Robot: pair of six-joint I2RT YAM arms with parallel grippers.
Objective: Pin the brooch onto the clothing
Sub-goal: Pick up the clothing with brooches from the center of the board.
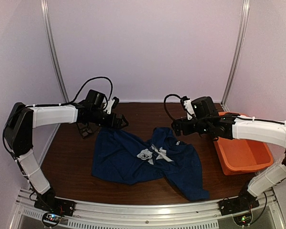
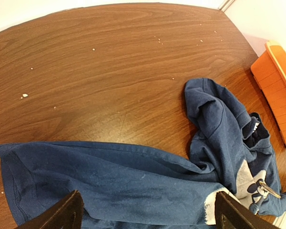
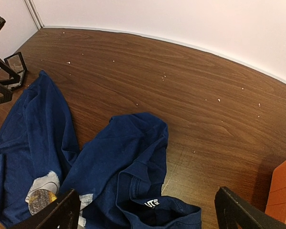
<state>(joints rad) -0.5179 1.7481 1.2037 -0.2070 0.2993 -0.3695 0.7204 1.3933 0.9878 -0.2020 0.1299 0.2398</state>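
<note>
The brooch (image 3: pixel 42 201) sits on the white print of the crumpled clothing (image 1: pixel 128 160), mid-table. My left gripper (image 2: pixel 148 195) hangs over the shirt's far left edge, spread wide and empty. My right gripper (image 3: pixel 148 191) gapes wide near the collar, beside the orange tub (image 1: pixel 240 155).

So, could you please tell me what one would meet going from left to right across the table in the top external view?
small black box → navy T-shirt → orange tub
</note>
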